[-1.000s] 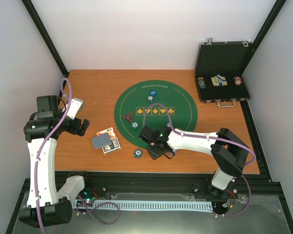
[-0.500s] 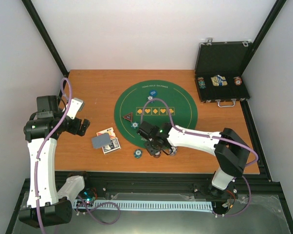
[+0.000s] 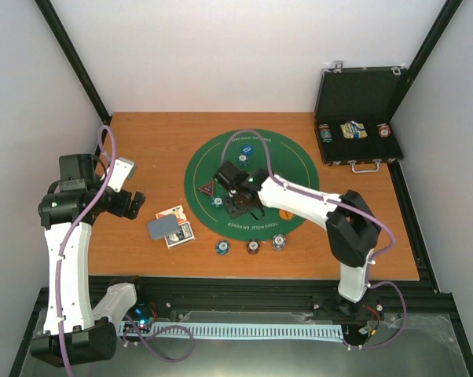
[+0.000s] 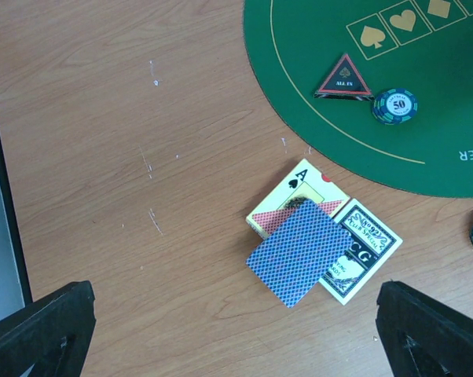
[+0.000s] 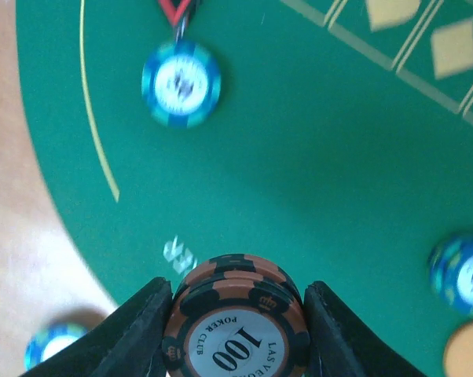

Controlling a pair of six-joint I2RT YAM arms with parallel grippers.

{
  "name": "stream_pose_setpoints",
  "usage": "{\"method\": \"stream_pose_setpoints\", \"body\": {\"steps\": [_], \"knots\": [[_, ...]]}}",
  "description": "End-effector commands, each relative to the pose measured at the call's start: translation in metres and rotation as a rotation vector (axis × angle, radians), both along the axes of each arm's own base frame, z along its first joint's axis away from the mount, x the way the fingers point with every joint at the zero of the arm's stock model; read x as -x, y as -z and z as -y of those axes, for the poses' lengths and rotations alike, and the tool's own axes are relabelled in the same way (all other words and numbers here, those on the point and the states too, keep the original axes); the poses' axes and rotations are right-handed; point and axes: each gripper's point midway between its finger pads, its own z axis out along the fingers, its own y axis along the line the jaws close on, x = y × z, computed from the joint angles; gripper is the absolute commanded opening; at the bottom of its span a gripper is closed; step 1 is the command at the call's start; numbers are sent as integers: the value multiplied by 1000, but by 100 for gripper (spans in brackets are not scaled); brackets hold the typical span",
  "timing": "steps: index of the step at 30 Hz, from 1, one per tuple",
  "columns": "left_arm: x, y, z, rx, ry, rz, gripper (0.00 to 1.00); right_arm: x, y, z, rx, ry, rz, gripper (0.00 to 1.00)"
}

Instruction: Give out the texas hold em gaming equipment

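Playing cards [image 3: 172,226] lie on the table [image 3: 142,141] left of the mat [image 3: 299,157]; the triangle marker [image 3: 208,188] sits on it.

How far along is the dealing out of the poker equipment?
Done: the triangle marker and some chips lie on the green mat, three chips on the table before it, cards to its left. In hand: the right arm's jaws grip a stack of 100 chips over the mat. Left: setting that stack down and emptying the black case, which still holds items.

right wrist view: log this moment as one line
right gripper: shut on 100 chips, over green mat | left gripper: open, empty, near cards
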Motion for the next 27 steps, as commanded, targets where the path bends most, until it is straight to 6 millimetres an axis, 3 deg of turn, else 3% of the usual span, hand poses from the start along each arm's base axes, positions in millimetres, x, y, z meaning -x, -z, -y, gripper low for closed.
{"method": "stream_pose_setpoints", "body": {"steps": [1, 9, 13, 19, 27], "knots": [[4, -8, 1, 4, 1, 15, 100, -45, -1, -13, -9, 17, 27, 36], [3, -4, 0, 0, 1, 10, 100, -105, 33, -35, -10, 77, 5, 35], [2, -1, 0, 3, 4, 5, 100, -123, 44, -44, -21, 93, -5, 36], [0, -1, 1, 0, 12, 10, 100, -134, 60, -55, -20, 91, -29, 36], [-2, -3, 1, 2, 13, 13, 100, -132, 75, -59, -22, 89, -68, 36]]}}
